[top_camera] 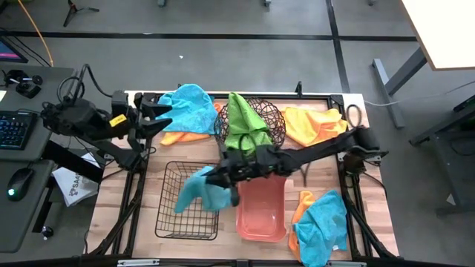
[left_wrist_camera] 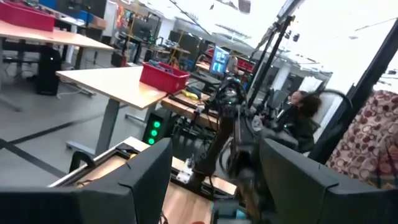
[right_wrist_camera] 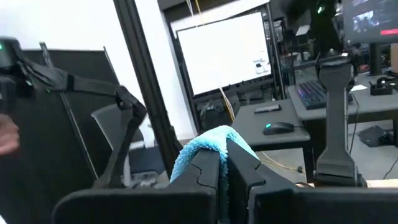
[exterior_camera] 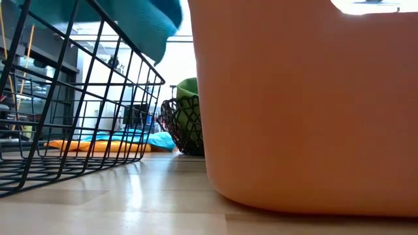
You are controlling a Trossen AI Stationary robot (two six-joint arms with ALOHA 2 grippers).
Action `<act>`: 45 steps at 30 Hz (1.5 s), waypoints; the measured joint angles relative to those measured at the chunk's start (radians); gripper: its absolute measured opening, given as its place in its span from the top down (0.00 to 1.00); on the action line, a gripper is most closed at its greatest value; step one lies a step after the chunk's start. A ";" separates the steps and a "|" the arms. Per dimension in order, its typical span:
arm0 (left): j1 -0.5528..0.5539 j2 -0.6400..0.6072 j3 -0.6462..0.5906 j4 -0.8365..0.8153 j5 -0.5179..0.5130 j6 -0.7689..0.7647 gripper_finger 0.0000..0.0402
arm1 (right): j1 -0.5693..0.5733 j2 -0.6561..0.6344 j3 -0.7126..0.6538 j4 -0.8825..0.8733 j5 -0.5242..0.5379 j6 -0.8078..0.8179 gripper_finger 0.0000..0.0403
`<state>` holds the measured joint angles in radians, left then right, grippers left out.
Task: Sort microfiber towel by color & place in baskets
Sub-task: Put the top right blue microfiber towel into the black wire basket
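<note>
Right gripper (top_camera: 223, 176) pinches your blue towel (top_camera: 199, 189) over the black wire basket's (top_camera: 169, 215) edge | soft, limp, light cloth; hold a bunched fold | left gripper (top_camera: 165, 117) spread empty near the desk's (top_camera: 152, 167) back-left pile.

Overhead looks down; low view hugs tub (exterior_camera: 307, 104).
</note>
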<state>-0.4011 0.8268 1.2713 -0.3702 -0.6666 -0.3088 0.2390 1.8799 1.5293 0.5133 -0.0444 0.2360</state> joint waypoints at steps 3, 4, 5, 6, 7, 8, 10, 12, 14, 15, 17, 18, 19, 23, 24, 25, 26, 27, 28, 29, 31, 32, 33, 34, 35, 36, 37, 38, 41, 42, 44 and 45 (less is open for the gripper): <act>0.000 0.000 0.000 -0.001 -0.002 0.000 0.42 | -0.011 0.080 0.087 -0.002 -0.011 -0.012 1.00; 0.000 0.002 0.000 -0.002 -0.002 0.000 0.42 | -0.012 0.106 0.118 0.000 -0.013 -0.014 1.00; 0.000 0.004 0.000 -0.003 -0.002 0.000 0.42 | -0.016 0.131 0.146 0.002 -0.013 -0.017 1.00; 0.000 0.006 0.000 -0.004 -0.002 0.000 0.42 | -0.017 0.156 0.174 -0.006 -0.014 -0.017 1.00; 0.000 0.007 0.000 -0.008 -0.001 0.000 0.42 | -0.018 0.181 0.200 -0.017 -0.017 -0.016 1.00; 0.000 0.007 0.000 -0.011 -0.001 0.000 0.42 | -0.019 0.205 0.224 -0.038 -0.017 -0.012 1.00; 0.000 0.005 0.000 -0.008 -0.002 -0.001 0.42 | -0.019 0.247 0.270 -0.082 -0.017 0.002 1.00; 0.000 0.005 0.000 -0.008 -0.004 -0.001 0.42 | -0.019 0.282 0.316 -0.125 -0.017 0.030 1.00; 0.000 0.005 0.000 -0.007 -0.004 -0.002 0.42 | -0.019 0.306 0.358 -0.196 -0.017 0.068 0.99; 0.000 0.006 0.000 -0.008 -0.004 -0.002 0.42 | -0.019 0.315 0.381 -0.246 -0.017 0.087 0.98; 0.000 0.006 0.000 -0.008 -0.003 -0.002 0.42 | -0.019 0.329 0.422 -0.382 -0.017 0.103 0.93; 0.000 0.006 0.000 -0.007 -0.003 -0.002 0.42 | -0.019 0.334 0.440 -0.454 -0.017 0.099 0.90; 0.000 0.006 0.000 -0.008 -0.003 -0.002 0.42 | -0.019 0.337 0.458 -0.519 -0.017 0.094 0.85; 0.000 0.006 0.000 -0.008 -0.003 -0.002 0.42 | -0.019 0.335 0.514 -0.667 0.004 0.055 0.62; 0.000 0.006 0.000 -0.008 -0.003 -0.002 0.42 | -0.019 0.335 0.534 -0.706 0.012 0.044 0.56; 0.000 0.006 0.000 -0.008 -0.003 -0.002 0.42 | -0.019 0.335 0.556 -0.746 0.013 0.021 0.50; 0.000 0.006 0.000 -0.008 -0.003 -0.002 0.42 | -0.019 0.335 0.575 -0.780 0.010 -0.008 0.44; 0.000 0.006 0.000 -0.008 -0.003 -0.002 0.42 | -0.019 0.335 0.596 -0.821 0.006 -0.034 0.39; 0.000 0.006 0.000 -0.008 -0.003 -0.002 0.42 | -0.019 0.335 0.620 -0.864 0.003 -0.056 0.34; 0.000 0.006 0.000 -0.009 0.000 -0.002 0.42 | -0.019 0.335 0.646 -0.908 -0.003 -0.073 0.29; 0.000 0.006 0.000 -0.013 0.000 -0.002 0.42 | -0.020 0.335 0.699 -0.990 -0.031 -0.097 0.22; 0.000 0.006 0.000 -0.016 0.000 -0.002 0.42 | -0.023 0.334 0.718 -1.011 -0.052 -0.104 0.20; 0.000 0.006 0.000 -0.021 0.000 -0.002 0.42 | -0.026 0.332 0.730 -1.023 -0.073 -0.105 0.18; 0.000 0.006 0.000 -0.023 0.000 -0.002 0.42 | -0.029 0.332 0.739 -1.038 -0.098 -0.102 0.16; 0.000 0.006 0.000 -0.025 0.000 -0.002 0.42 | -0.030 0.332 0.748 -1.051 -0.124 -0.094 0.15; 0.000 0.006 0.000 -0.026 0.000 -0.002 0.42 | -0.032 0.332 0.753 -1.058 -0.141 -0.082 0.15; 0.000 0.006 0.000 -0.026 0.000 -0.002 0.42 | -0.034 0.332 0.753 -1.057 -0.144 -0.075 0.15; 0.000 0.006 0.000 -0.026 0.000 -0.002 0.42 | -0.035 0.332 0.751 -1.053 -0.143 -0.066 0.15; 0.000 0.006 0.000 -0.026 0.000 -0.002 0.42 | -0.041 0.332 0.720 -1.049 -0.102 -0.036 0.16; 0.000 0.006 0.000 -0.026 0.000 -0.002 0.42 | -0.044 0.332 0.706 -1.049 -0.083 -0.018 0.16; 0.000 0.006 0.000 -0.026 0.000 -0.002 0.42 | -0.050 0.334 0.675 -1.040 -0.032 0.037 0.17; 0.000 0.006 0.000 -0.026 0.000 -0.002 0.42 | -0.056 0.334 0.660 -1.030 -0.015 0.078 0.17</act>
<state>-0.4007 0.8330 1.2713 -0.3962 -0.6662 -0.3107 0.1833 2.2135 2.1894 -0.5171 -0.0589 0.3141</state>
